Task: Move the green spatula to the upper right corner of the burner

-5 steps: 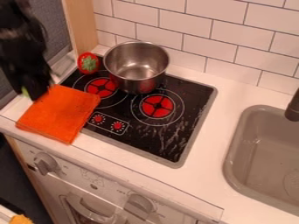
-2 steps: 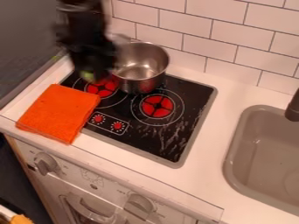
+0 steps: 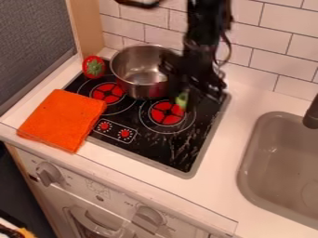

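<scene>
The black gripper [image 3: 186, 95] hangs over the right rear part of the stove, just right of the steel pot. A small green piece [image 3: 181, 100], seemingly part of the spatula, shows at its fingertips, above the upper right of the front red burner [image 3: 167, 113]. The rest of that green thing is hidden by the gripper. Whether the fingers are closed on it cannot be made out.
The steel pot [image 3: 144, 88] stands at the stove's rear, close to the gripper. A red-and-green strawberry-like toy [image 3: 94, 67] is at the back left, an orange cloth [image 3: 62, 120] at the left, a sink [image 3: 248, 179] at the right.
From the left side, the arm has swung right across the pot to the stove's right rear. The green piece has moved along with the gripper. Pot and cloth are unmoved.
</scene>
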You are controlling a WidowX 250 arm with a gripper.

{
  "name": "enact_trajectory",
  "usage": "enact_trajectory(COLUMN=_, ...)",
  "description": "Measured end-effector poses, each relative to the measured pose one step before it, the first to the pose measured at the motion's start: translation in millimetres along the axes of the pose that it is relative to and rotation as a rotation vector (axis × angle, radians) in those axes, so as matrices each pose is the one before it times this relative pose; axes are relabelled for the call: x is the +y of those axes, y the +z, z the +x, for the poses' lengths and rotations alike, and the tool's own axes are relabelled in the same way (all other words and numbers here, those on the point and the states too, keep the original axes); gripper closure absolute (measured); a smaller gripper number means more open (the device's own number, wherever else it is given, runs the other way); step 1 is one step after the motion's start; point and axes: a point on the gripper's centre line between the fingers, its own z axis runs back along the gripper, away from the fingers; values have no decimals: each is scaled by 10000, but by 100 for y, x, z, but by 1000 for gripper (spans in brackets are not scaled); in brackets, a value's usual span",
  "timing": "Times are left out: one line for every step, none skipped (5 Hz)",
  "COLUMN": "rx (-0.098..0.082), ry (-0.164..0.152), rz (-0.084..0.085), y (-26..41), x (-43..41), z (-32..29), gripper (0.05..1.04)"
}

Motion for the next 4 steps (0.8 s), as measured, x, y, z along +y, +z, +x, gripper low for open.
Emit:
enact_trajectory(rx=159, ry=433, rz=-62, y=-1960, x=-782, z=1356, gripper=662)
enact_trajectory(rx=180, ry=276, rz=-701, y=265, x=-1103, z=128, gripper=592)
enact_trajectory(rx=149, ry=-181, rz=-665, y=-22, x=-61, z=-147, gripper=285)
enact_trajectory(rx=-267, ry=9, rz=-139, y=20, x=224, z=410, gripper=78)
